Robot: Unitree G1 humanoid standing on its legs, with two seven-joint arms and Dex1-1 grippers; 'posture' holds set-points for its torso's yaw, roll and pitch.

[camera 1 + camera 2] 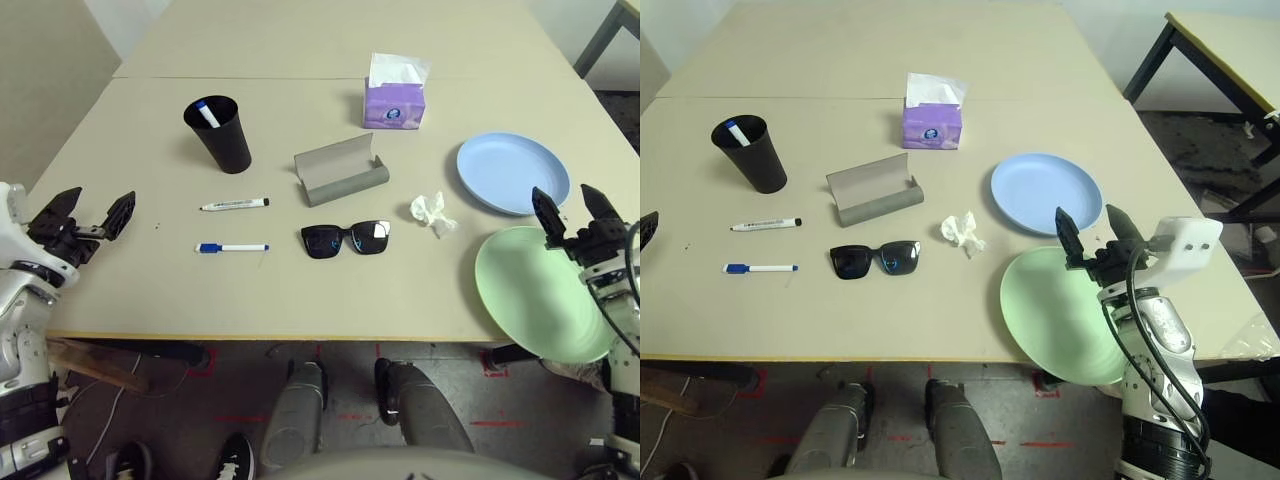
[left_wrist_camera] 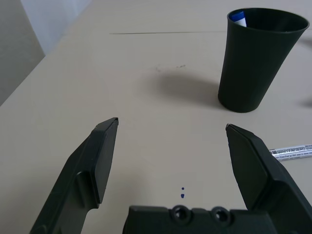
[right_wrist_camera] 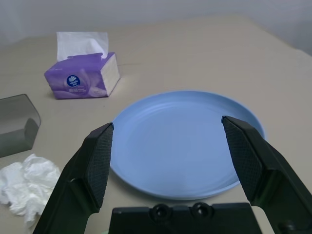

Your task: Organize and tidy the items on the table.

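Sunglasses [image 1: 346, 239] lie mid-tabletop [image 1: 300, 300] between 2 markers [image 1: 233, 204] and crumpled tissue [image 1: 432, 212]; left claw [image 1: 92, 216] and right claw [image 1: 568, 208] both spread, empty.

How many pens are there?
3: a black-capped marker and a blue-capped marker lying on the table, and another blue-capped one standing in the black cup.

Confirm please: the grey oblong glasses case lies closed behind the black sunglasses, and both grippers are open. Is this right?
Not quite. The grey oblong glasses case stands open, its lid raised, as the left eye view shows. It does lie behind the black sunglasses, and the left gripper and right gripper are both open.
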